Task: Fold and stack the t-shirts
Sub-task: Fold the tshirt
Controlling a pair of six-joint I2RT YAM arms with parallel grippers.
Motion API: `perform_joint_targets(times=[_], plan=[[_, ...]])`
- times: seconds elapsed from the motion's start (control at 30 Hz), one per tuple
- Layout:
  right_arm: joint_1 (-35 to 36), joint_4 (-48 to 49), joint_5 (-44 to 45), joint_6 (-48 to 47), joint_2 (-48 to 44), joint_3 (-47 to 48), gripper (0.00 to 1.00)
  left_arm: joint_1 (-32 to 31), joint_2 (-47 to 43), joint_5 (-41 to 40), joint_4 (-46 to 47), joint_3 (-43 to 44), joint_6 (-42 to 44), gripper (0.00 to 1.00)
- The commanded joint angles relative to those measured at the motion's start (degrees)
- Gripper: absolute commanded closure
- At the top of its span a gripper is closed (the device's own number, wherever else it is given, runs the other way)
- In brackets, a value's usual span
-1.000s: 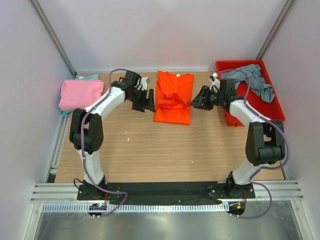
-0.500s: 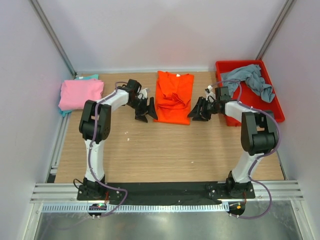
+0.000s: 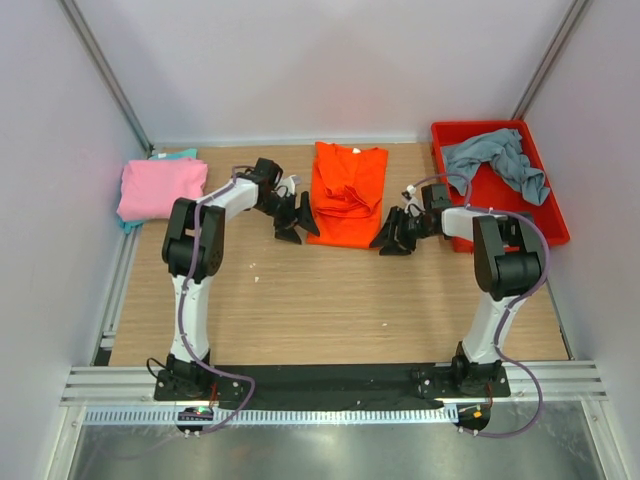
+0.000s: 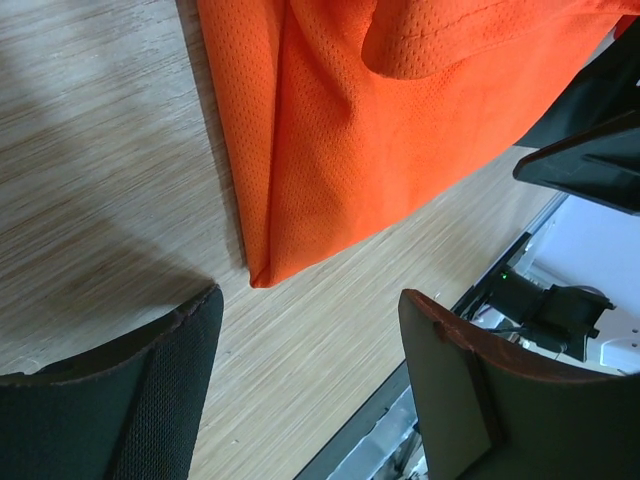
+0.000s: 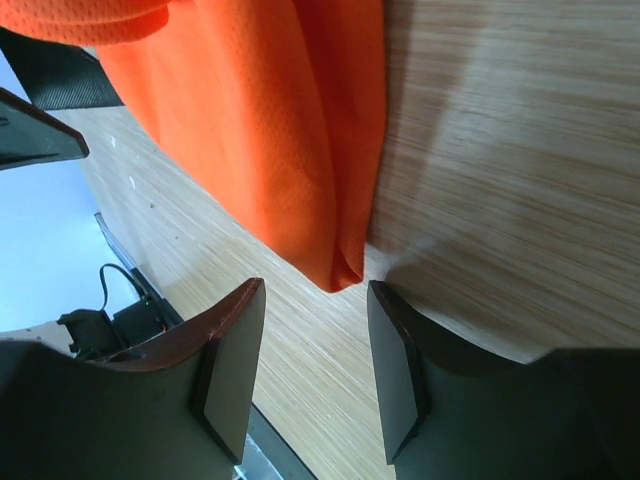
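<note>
The orange t-shirt (image 3: 347, 195) lies at the far middle of the desk (image 3: 330, 300), already doubled lengthwise into a long panel, with loose, rumpled folds on top. Judge it light and limp. The mesh knit should grip well enough against the pads, but it will sag and unfold if you lift it by one layer only. Take hold at the two near corners, where the folded edges come to a point, and pinch right through all the layers.

Your left claw (image 3: 292, 228) sits released, jaws wide, just near of the shirt's near-left corner, with bare wood between the fingers. Your right claw (image 3: 392, 238) is likewise released and grasping nothing. It sits just near of the near-right corner, its gap narrower than the left's.

The red bin (image 3: 500, 195) at the far right holds the grey-blue t-shirt (image 3: 500, 155), crumpled and draped over the bin's far part. Nothing else shows inside. At the far left the pink t-shirt (image 3: 160, 187) rests folded on the teal t-shirt (image 3: 185, 153), of which only an edge peeks out.
</note>
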Motion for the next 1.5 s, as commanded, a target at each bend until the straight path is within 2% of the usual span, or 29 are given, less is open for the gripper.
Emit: perform_joint_targets(times=[0.0, 0.13, 0.4, 0.57, 0.77, 0.9, 0.93, 0.97, 1.0, 1.1, 1.47], plan=[[1.2, 0.7, -0.5, -0.8, 1.7, 1.0, 0.48, 0.1, 2.3, -1.2, 1.5, 0.9, 0.3, 0.27], [1.8, 0.8, -0.2, -0.7, 5.2, 2.4, 0.48, 0.0, 3.7, -1.2, 1.5, 1.4, 0.1, 0.27], [1.9, 1.5, 1.1, -1.1, 5.0, 2.5, 0.49, 0.0, 6.8, -1.2, 1.0, 3.7, -0.1, 0.30], [1.9, 2.0, 1.6, -0.9, 5.0, 2.2, 0.49, 0.1, 7.5, -0.9, 1.3, 3.6, -0.7, 0.39], [1.8, 3.0, 1.9, -0.7, 6.1, 2.0, 0.53, -0.1, 7.5, 0.1, 3.1, 2.5, -1.4, 0.57], [1.7, 2.8, 2.2, -1.4, 6.2, 2.7, 0.63, -0.5, 8.8, -0.7, 3.2, 2.9, -1.6, 0.66], [1.8, 2.7, 2.2, -1.5, 6.1, 2.8, 0.69, -0.6, 8.9, -1.0, 3.1, 3.2, -1.5, 0.69], [1.7, 2.6, 1.8, -1.9, 6.1, 3.1, 0.76, -0.8, 8.9, -1.2, 3.0, 3.3, -1.5, 0.76], [1.8, 2.7, 1.8, -2.1, 5.8, 3.0, 0.88, -0.8, 8.9, -1.2, 2.9, 3.3, -1.2, 0.82], [1.6, 3.0, 2.2, -2.2, 4.0, 2.5, 0.98, -0.9, 7.6, -1.7, 3.0, 3.3, -0.7, 0.98], [0.4, 2.0, 1.3, -2.8, -4.3, 2.4, 0.98, -1.9, -4.3, -1.9, 5.6, -1.4, -0.3, 1.00]])
